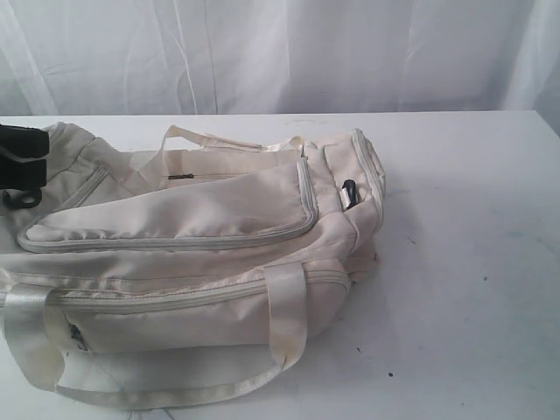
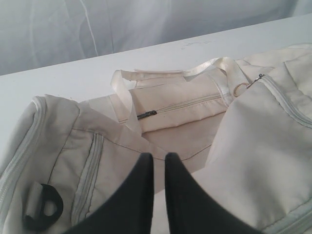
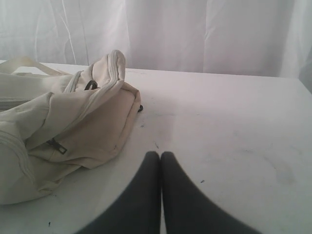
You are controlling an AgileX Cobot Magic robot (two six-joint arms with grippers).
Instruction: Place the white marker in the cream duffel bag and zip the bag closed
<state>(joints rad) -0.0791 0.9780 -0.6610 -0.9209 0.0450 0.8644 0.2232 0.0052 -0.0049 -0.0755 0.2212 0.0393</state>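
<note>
The cream duffel bag (image 1: 201, 236) lies on the white table with its top flap (image 1: 175, 219) folded open, so the lining and an inner zip pocket (image 2: 146, 115) show. Its metal ring pull (image 2: 240, 90) hangs by the far handle. The white marker is not visible in any view. My left gripper (image 2: 159, 157) hovers over the bag's open mouth near its left end, its jaws a narrow gap apart with nothing between them. Its black body (image 1: 19, 157) shows at the exterior view's left edge. My right gripper (image 3: 161, 155) is shut and empty over bare table beside the bag's right end (image 3: 92, 122).
Black strap rings sit at both bag ends (image 2: 44, 212) (image 1: 348, 192). One webbing handle drapes over the front side onto the table; the other is at the bag's far side. White curtain hangs behind the table (image 1: 472, 262).
</note>
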